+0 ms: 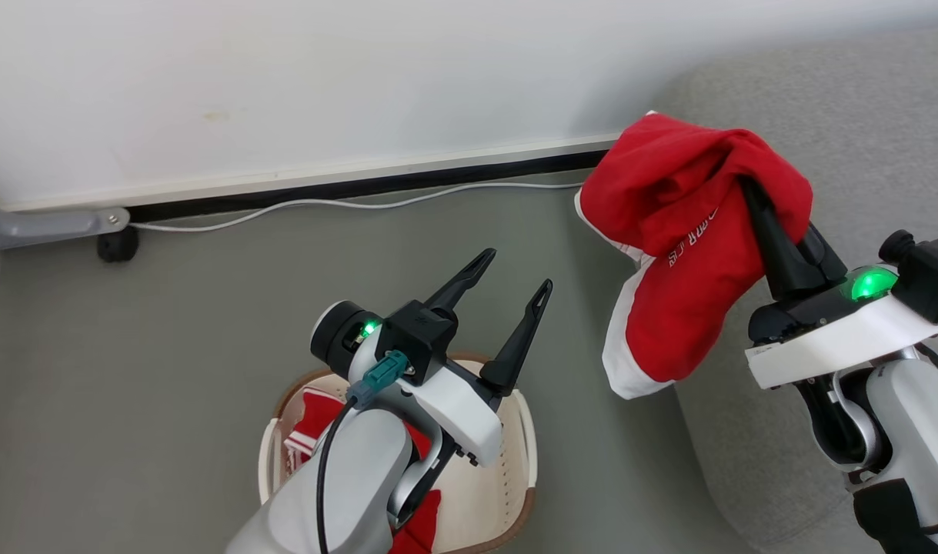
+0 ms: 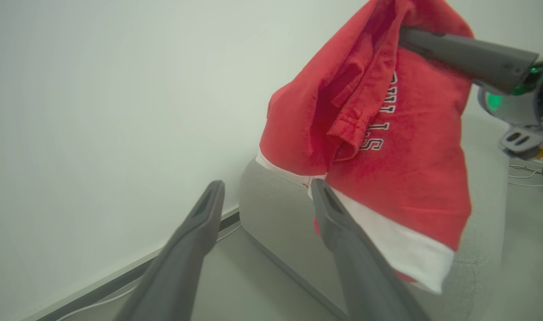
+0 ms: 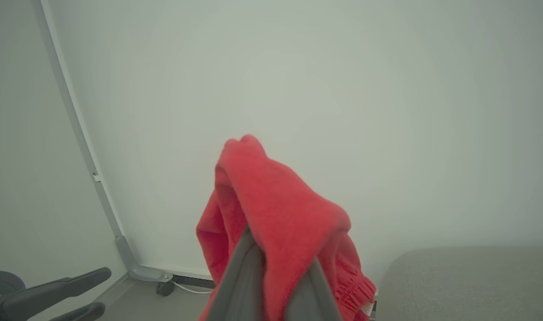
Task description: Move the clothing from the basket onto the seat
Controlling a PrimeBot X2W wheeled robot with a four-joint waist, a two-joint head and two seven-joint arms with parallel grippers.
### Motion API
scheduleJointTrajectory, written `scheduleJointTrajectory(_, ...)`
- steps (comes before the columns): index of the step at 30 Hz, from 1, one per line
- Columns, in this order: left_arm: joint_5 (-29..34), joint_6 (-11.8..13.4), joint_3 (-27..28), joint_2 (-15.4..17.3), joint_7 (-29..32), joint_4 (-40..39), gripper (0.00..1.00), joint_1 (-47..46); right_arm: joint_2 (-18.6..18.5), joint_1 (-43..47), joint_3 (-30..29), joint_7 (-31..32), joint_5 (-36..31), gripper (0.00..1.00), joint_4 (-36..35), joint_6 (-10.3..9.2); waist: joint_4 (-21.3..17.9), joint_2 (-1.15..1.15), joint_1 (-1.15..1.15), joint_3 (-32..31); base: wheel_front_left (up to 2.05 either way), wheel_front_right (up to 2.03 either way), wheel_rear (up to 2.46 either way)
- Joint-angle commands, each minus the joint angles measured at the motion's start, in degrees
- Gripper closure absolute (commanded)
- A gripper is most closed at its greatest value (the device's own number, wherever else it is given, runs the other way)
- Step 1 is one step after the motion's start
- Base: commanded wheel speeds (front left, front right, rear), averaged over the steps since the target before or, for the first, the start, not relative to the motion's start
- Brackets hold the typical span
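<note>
The right gripper (image 1: pixel 753 200) is clamped shut on a red garment (image 1: pixel 684 231), held high at the edge of the seat (image 1: pixel 822 115), evidently for clearance before release; off the seat, the left gripper (image 1: pixel 516 271) hangs wide open and empty above the basket (image 1: pixel 507 477), which holds further clothing (image 1: pixel 315 423).

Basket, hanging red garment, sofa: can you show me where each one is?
basket (image 1: pixel 512 460), head view, on its cream right wall.
hanging red garment (image 1: pixel 692 315), head view, on red fabric below the lettering.
sofa (image 1: pixel 861 100), head view, on its bare grey top.

Basket (image 1: pixel 509 471), seat (image 1: pixel 822 115) on grey floor (image 1: pixel 168 346)
</note>
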Motion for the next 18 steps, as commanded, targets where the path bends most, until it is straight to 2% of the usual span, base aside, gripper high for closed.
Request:
scheduleJointTrajectory(1,0.39,-0.53,2.34,0.34,-0.28,-1.18,0.0,-0.28,-0.47,0.63,-0.31,-0.35,-0.4,1.0,-1.37,0.24,-3.67,0.0,0.0,-0.69,0.0,0.0,0.0)
scheduleJointTrajectory(2,0.39,-0.53,2.34,0.34,-0.28,-1.18,0.0,-0.28,-0.47,0.63,-0.31,-0.35,-0.4,1.0,-1.37,0.24,-3.67,0.0,0.0,-0.69,0.0,0.0,0.0)
scheduleJointTrajectory(18,-0.34,-2.35,5.33,0.34,-0.28,-1.16,0.0,2.48,-0.29,1.38,-4.03,-0.35,-1.36,1.0,-0.76,0.24,-20.56,0.0,0.0,-3.08,0.0,0.0,0.0)
